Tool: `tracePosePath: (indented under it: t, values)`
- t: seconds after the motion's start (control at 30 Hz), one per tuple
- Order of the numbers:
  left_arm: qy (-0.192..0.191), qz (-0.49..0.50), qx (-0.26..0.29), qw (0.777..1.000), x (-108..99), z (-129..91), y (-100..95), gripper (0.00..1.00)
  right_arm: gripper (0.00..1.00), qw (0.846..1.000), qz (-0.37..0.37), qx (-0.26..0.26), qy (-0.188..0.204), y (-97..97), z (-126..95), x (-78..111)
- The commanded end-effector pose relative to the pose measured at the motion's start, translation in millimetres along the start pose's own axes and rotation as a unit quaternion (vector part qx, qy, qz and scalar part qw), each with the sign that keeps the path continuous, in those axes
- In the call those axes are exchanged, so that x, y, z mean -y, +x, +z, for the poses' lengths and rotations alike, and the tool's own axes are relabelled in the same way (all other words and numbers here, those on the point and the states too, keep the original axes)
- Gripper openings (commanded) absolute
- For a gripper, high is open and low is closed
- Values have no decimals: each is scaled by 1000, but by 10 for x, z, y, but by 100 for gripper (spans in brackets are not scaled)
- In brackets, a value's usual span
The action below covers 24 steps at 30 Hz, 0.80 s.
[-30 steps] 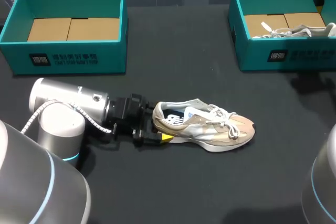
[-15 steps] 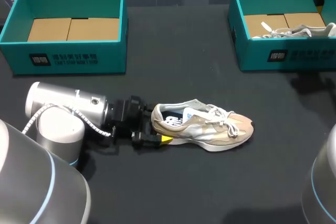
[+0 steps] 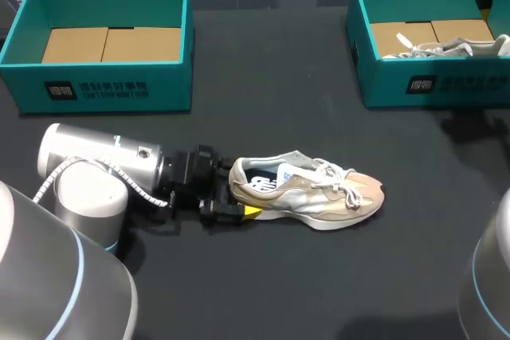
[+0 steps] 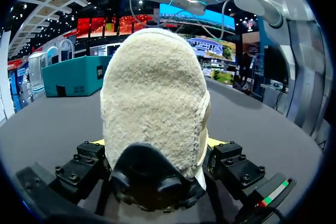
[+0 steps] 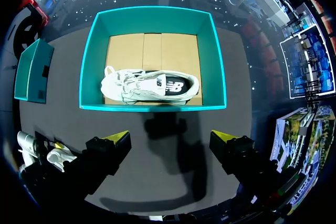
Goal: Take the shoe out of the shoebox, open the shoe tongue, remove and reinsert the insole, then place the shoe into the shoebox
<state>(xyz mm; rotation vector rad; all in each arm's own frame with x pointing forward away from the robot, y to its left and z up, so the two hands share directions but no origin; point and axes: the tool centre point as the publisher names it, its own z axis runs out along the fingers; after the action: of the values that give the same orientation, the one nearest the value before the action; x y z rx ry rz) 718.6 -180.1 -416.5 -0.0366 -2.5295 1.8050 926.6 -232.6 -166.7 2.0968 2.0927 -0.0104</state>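
The beige shoe lies on its sole on the dark desk. The left tool pinches its heel from both sides. Well beyond its toe, the right tool hangs spread above the right shoebox, which holds a white shoe. The left shoebox stands well behind the beige shoe's heel.

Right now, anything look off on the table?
Nothing stands out. The shoe sits upright on the table, heel clamped in the left pincer. A second shoe lies inside the right shoebox, not spilling over.
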Motion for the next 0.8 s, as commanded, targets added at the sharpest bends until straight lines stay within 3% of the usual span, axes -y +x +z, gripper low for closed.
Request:
tracePosePath:
  t: [0.03,0.3,0.57,0.8]
  values:
    - [-1,0,1,1000,0,-13,14,0,100,1000,0,0,0,-2,0,0]
    - [-1,0,1,1000,0,-13,14,0,100,1000,0,0,0,-2,0,0]
    - [-1,0,1,1000,0,-13,14,0,100,1000,19,1,25,657,47,243]
    - [-1,0,1,1000,0,-13,14,0,100,999,44,1,25,1382,-31,727]
